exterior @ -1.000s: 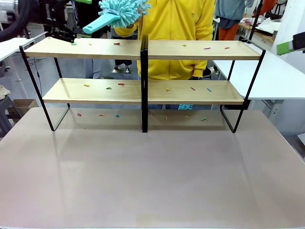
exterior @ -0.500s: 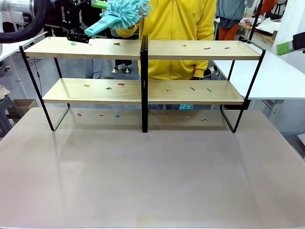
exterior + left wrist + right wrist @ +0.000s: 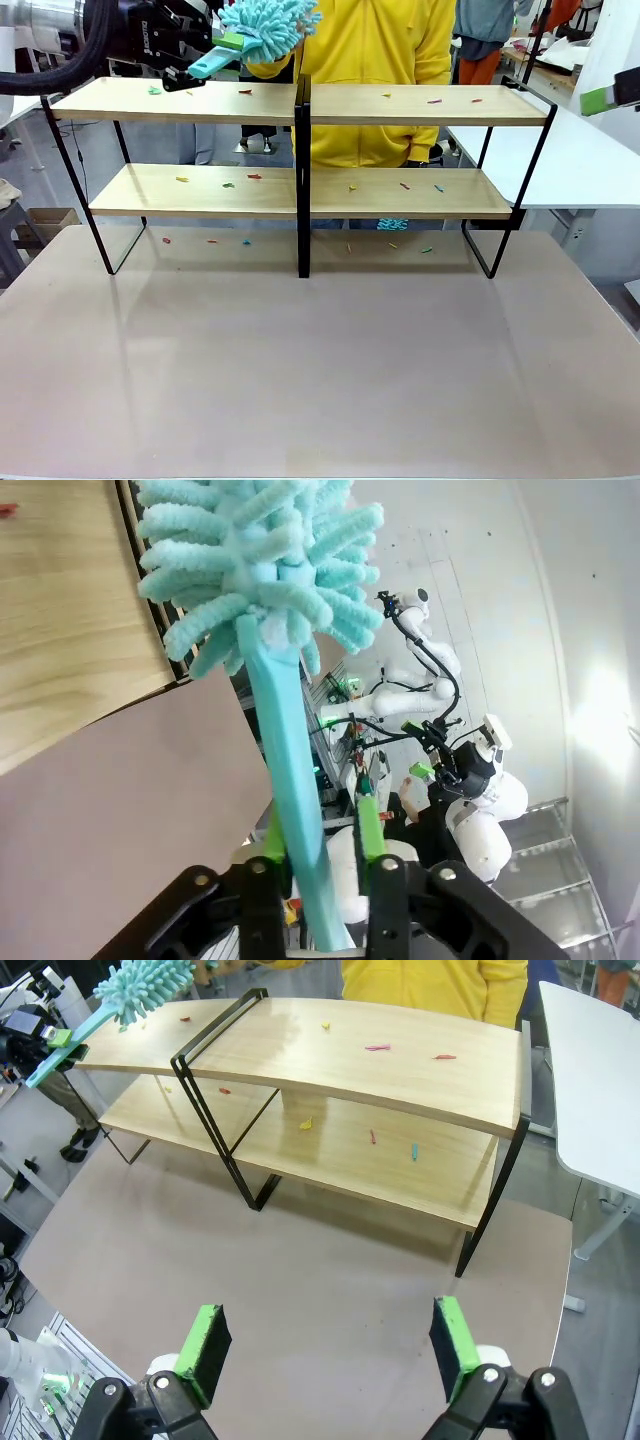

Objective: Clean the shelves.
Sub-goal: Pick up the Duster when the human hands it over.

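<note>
The grey-brown table (image 3: 320,380) fills the near part of the front view, and the shelves (image 3: 200,101) stand across its far half: two long light-wood boards on a thin black frame, split by a black centre post (image 3: 303,180). A person in a yellow top (image 3: 370,50) stands just behind the rack, at the far side, near its middle. The left arm comes in from the far left at the height of the top board, and the left gripper (image 3: 226,44) hangs above the left half of that board, apart from the wood and left of the centre post. Its green-padded fingers (image 3: 368,825) are clenched on the flat handle of a turquoise duster (image 3: 268,22). The handle slopes down to the left, its lower end just above the top board, while the fluffy head rises to the right, in front of the person's yellow sleeve; whether the person's hand touches the head cannot be told. In the left wrist view the head stands past the end of a wooden board (image 3: 60,610). The right gripper (image 3: 328,1345) is released, its pads spread wide, high over the near right of the table and well apart from the shelves. Small coloured bits (image 3: 245,91) lie scattered on both boards and on the table beneath.
</note>
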Action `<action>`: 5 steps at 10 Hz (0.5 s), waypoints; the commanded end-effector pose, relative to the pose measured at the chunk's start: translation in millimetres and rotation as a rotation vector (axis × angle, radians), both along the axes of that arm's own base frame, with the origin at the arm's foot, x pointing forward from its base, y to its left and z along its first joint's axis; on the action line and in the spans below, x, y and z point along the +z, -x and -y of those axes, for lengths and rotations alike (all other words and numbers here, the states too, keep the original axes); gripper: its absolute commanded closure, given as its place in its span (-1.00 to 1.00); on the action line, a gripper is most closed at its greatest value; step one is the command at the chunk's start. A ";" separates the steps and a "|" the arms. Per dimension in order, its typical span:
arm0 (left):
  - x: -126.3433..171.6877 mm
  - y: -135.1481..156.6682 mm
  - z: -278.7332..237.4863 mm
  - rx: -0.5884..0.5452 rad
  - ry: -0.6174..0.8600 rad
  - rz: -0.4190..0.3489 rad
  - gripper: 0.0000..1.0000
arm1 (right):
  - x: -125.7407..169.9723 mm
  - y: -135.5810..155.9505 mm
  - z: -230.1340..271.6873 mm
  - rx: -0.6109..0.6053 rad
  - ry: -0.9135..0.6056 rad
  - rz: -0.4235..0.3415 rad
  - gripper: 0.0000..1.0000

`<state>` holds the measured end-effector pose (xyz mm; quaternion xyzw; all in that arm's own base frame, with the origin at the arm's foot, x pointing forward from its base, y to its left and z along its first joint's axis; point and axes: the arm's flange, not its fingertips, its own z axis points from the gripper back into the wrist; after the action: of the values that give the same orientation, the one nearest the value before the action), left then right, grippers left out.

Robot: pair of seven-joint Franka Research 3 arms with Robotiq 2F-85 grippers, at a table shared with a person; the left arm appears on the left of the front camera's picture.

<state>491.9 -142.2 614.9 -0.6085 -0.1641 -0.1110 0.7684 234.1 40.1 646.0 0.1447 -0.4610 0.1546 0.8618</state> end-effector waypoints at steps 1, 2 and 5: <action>4.1 -3.7 -3.1 -0.009 -0.017 0.028 1.00 | 0.4 -0.2 0.3 0.004 -0.005 -0.001 -1.00; 3.9 -4.0 -2.7 -0.004 -0.016 0.030 1.00 | 0.4 -0.2 0.3 0.004 -0.005 -0.001 -1.00; 4.6 -3.3 -2.6 -0.005 -0.012 0.046 1.00 | 0.4 -0.2 0.3 0.004 -0.005 -0.001 -1.00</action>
<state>493.9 -139.1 615.7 -0.6059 -0.1700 -0.1126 0.7689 234.1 40.1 646.0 0.1447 -0.4610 0.1546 0.8618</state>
